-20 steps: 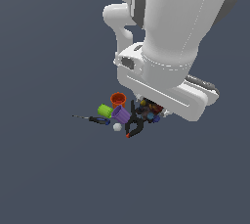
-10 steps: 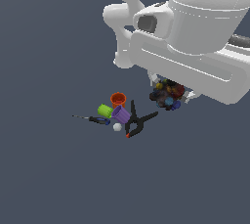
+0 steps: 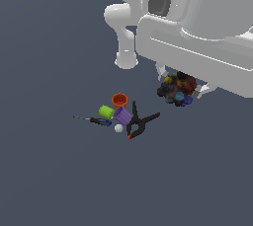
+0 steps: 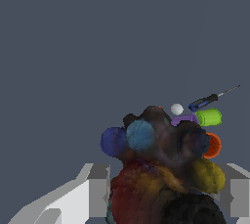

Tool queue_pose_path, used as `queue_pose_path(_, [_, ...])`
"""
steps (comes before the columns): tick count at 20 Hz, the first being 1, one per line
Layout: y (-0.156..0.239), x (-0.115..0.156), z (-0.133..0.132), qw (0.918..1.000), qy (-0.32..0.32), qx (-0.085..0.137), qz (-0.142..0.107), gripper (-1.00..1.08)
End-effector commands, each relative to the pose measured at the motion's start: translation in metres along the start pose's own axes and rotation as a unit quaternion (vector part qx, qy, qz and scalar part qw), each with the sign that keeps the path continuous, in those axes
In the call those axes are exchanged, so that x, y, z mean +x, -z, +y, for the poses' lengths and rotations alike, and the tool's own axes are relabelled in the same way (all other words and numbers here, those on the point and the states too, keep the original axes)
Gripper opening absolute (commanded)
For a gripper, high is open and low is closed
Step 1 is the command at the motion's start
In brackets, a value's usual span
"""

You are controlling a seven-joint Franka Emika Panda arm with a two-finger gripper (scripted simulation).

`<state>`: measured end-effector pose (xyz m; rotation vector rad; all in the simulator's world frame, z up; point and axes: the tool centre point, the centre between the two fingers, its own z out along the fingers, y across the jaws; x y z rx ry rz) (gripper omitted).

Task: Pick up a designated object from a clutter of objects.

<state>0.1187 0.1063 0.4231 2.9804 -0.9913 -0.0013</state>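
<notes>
Dangling above the floor, the dark speckled lump [image 3: 177, 91] sits clenched between the fingers [image 4: 99, 189] of the gripper [image 3: 184, 88], well clear of the clutter [image 3: 121, 117] and far from any visible edge of the grey surface [image 3: 49, 170]. Its bumpy, rounded shape is the worry: a jolt could let it roll out and drop back among the clamp [image 3: 139, 122], screwdriver [image 3: 95, 120] and white ball [image 3: 118, 128]. The orange cup [image 3: 119, 100], green cup [image 3: 105, 112] and purple cup [image 3: 122, 115] show nothing inside.

White glossy arm [image 3: 197, 27]; pincer [image 3: 179, 88] fingers apparently grey-white.
</notes>
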Motion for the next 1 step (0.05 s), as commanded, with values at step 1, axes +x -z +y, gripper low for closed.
queue_pose_path(1, [0.0021, 0.0001, -0.0005, 1.0, 0.0, 0.0, 0.0, -1.0])
